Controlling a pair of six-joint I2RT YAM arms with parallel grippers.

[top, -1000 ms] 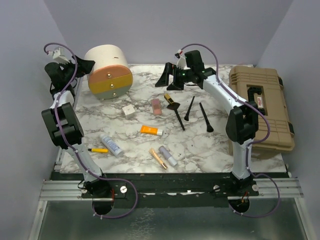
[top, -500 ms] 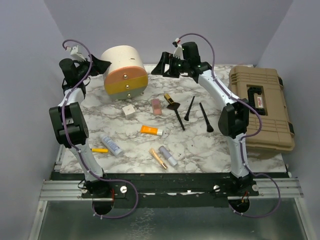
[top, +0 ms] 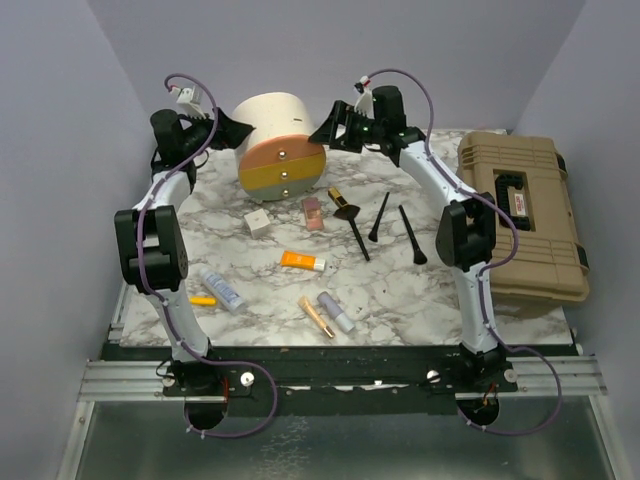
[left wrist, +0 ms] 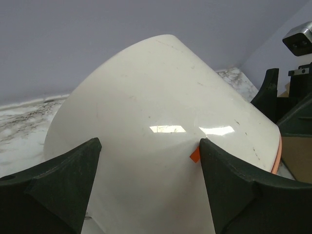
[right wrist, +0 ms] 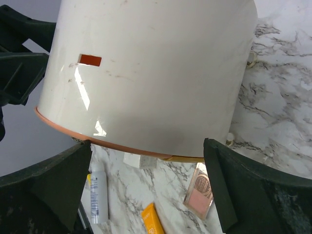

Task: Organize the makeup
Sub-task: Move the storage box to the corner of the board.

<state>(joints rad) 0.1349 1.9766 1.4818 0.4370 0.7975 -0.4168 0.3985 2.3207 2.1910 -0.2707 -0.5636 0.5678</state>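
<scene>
Makeup's all loose on the marble worktop [top: 420, 290]. The thin black brushes [top: 356, 236] are fanned out right of center. A whitish tube [top: 223, 290] is near the left edge with a yellow pen [top: 202, 300] just beside it. Orange tube [top: 302, 262] is mid-table, lilac tube [top: 336, 311] and gold tube [top: 316, 316] lie side by side up front, and the pink palette [top: 314, 212] and small white cube [top: 258, 222] are further back. A big tan toolbox [top: 525, 215] takes the right side. At the back, a cream-and-orange round case [top: 283, 150] stands upright between the left hand [top: 237, 128] and right hand [top: 327, 130], both spread wide.
</scene>
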